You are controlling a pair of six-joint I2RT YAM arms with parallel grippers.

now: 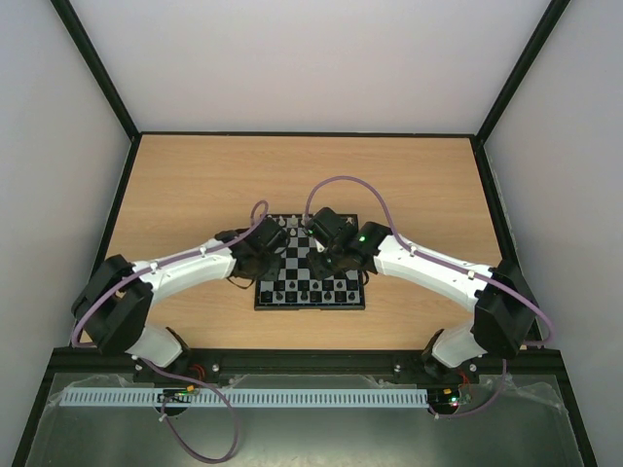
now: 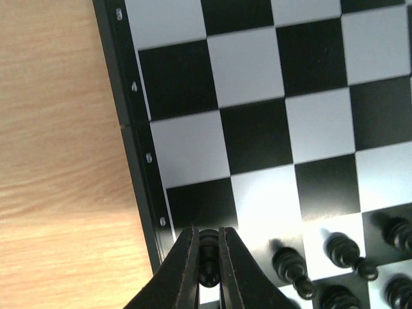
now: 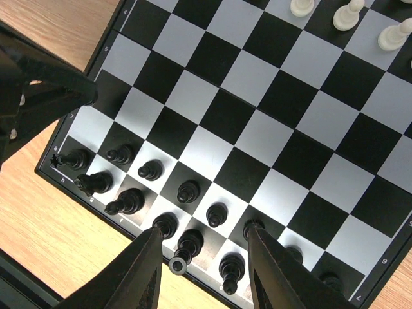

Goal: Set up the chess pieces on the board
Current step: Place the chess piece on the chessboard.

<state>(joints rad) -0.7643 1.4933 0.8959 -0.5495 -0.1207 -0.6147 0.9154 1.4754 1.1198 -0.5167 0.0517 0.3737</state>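
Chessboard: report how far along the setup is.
Done: most black pieces stand in two rows at one edge of the board. In hand: the left tool is shut on a black piece by the border; the right tool is open, empty. Left: place that piece; the white pieces are mostly out of view.

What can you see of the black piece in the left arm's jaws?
The black piece is small, glossy and dark, plastic by its look, with a rounded head; its base is hidden. It sits in the outermost column of the board, beside the numbered border, in line with other black pieces. The left jaws are shut on it, one on each side. Whether it rests on its square cannot be told.
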